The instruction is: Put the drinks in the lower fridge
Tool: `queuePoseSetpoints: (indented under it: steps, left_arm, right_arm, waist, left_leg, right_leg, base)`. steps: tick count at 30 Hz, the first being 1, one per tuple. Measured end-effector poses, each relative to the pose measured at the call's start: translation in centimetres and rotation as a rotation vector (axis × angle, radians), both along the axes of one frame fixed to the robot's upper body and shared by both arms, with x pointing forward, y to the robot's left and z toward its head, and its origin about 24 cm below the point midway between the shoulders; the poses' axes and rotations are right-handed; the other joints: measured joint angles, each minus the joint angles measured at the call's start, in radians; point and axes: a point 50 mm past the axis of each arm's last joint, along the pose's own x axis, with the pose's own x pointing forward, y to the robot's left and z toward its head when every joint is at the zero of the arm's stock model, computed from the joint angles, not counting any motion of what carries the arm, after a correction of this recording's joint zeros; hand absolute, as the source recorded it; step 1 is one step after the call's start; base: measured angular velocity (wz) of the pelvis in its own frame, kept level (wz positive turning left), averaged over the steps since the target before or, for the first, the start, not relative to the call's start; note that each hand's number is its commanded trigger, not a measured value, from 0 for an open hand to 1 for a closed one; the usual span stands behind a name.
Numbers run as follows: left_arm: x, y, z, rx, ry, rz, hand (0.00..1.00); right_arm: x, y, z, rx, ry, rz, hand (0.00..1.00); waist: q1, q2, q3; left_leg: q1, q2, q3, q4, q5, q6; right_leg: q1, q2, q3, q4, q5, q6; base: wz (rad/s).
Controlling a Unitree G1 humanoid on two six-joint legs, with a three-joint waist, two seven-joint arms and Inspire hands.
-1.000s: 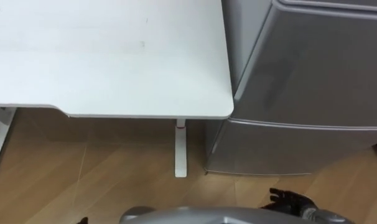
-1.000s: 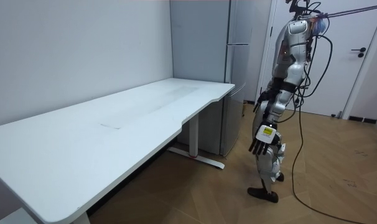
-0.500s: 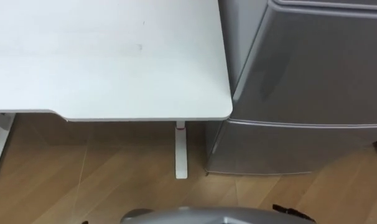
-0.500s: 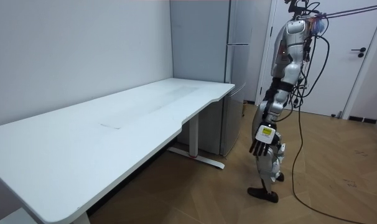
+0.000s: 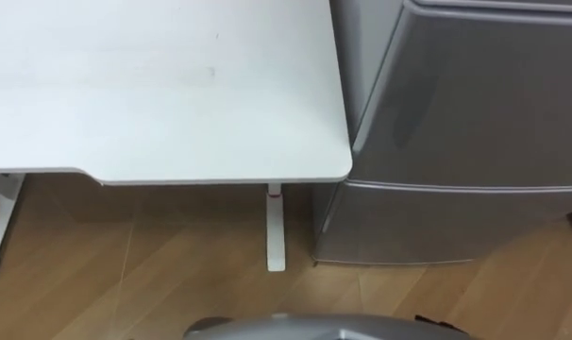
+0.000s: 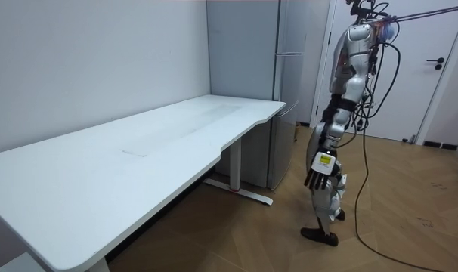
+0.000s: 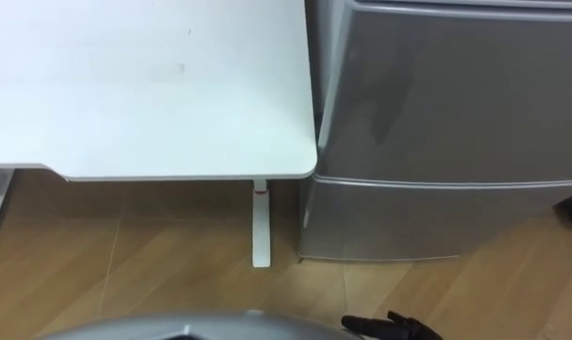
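Robot before the shut fridge (image 5: 475, 104), empty-handed.
Left hand (image 6: 317, 175) hangs loose-fingered, right hand (image 7: 390, 328) seems spread low; where the drinks are I cannot tell. Bending for the lower door (image 5: 437, 222), an arm could knock the surface (image 5: 173, 94) just beside it.

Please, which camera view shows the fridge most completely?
The room view: the fridge shows its side and front down to the floor, at the end of the white table. The eye views look down on its closed grey doors, cut off at the right.
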Motion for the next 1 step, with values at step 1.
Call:
queuePoseSetpoints:
  steps: [1]
  left_arm:
    - [0.00, -0.02, -0.01, 0.001, 0.001, 0.000, 0.00]
  right_arm:
    - [-0.01, 0.01, 0.00, 0.000, 0.000, 0.000, 0.00]
  waist:
    - [0.000, 0.001, -0.0002]
  left_leg:
    - [0.000, 0.000, 0.000, 0.000, 0.000, 0.000]
  right_leg:
    - [0.000, 0.000, 0.000, 0.000, 0.000, 0.000]
  base:
    - [0.00]
